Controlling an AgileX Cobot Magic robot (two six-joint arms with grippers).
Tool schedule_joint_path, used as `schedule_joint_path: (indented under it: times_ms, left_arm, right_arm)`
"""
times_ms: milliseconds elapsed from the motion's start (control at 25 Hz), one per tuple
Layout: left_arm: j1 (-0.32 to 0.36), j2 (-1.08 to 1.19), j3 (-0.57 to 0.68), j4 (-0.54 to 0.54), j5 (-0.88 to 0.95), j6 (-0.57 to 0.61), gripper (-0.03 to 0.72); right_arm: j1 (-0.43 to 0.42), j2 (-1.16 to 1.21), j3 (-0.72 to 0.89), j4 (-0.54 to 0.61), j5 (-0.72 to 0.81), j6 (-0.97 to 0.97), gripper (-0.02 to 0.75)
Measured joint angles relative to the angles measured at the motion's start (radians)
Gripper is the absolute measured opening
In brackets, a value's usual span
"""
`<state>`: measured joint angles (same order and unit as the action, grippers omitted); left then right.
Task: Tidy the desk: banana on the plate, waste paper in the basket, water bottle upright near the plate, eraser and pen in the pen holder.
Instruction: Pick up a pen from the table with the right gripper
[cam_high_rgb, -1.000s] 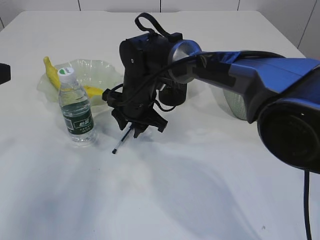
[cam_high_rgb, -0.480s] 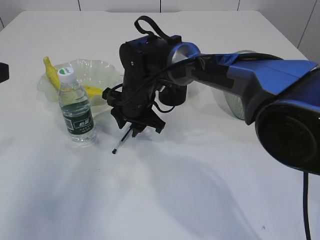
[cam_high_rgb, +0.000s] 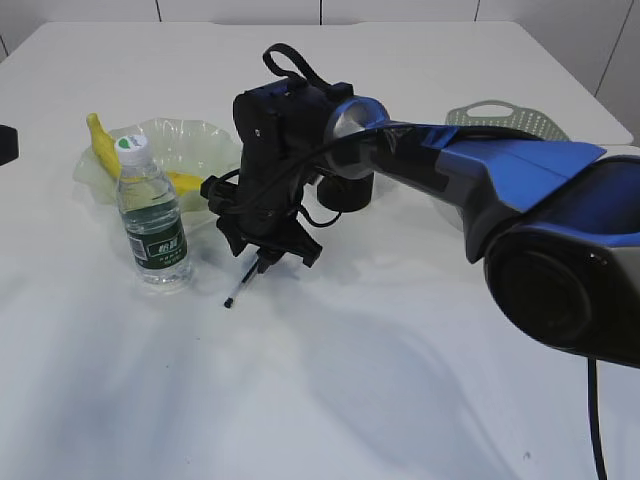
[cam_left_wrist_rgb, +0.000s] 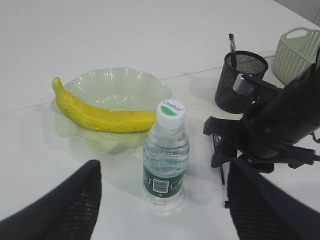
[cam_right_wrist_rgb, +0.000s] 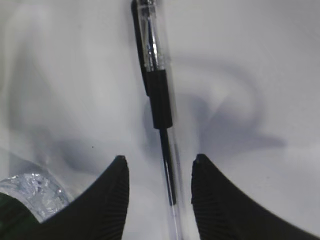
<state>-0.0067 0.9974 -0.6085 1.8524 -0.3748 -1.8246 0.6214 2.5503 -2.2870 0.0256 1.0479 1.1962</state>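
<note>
A clear pen with a black grip (cam_right_wrist_rgb: 157, 100) lies on the white table; it also shows in the exterior view (cam_high_rgb: 240, 285) and the left wrist view (cam_left_wrist_rgb: 220, 172). My right gripper (cam_right_wrist_rgb: 157, 160) is open, one finger on each side of the pen, low over it (cam_high_rgb: 265, 255). The banana (cam_left_wrist_rgb: 100, 117) lies on the pale green plate (cam_left_wrist_rgb: 115, 82). The water bottle (cam_high_rgb: 152, 215) stands upright beside the plate. The black mesh pen holder (cam_left_wrist_rgb: 241, 75) holds another pen. My left gripper (cam_left_wrist_rgb: 162, 210) is open and empty, back from the bottle. No eraser or waste paper shows.
A pale green basket (cam_high_rgb: 500, 115) stands at the back right, also in the left wrist view (cam_left_wrist_rgb: 297, 52). The right arm (cam_high_rgb: 470, 165) stretches across the middle of the table. The left gripper shows only as a dark tip at the exterior view's left edge (cam_high_rgb: 6, 145).
The right arm has swung a little left and toward the front, uncovering the basket. Its gripper has shifted slightly left over the pen. The pen and the bottle have not moved.
</note>
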Motion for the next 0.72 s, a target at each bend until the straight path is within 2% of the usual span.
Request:
schedule_joint_path:
  times_ms: [320, 720]
  left_arm:
    - [0.0, 0.0, 0.0, 0.0, 0.002, 0.0, 0.551]
    - [0.0, 0.0, 0.0, 0.0, 0.018, 0.0, 0.551]
  right_arm:
    - [0.0, 0.066, -0.168, -0.051, 0.135, 0.001, 0.319]
    - [0.0, 0.102, -0.191, -0.045, 0.177, -0.017, 0.319]
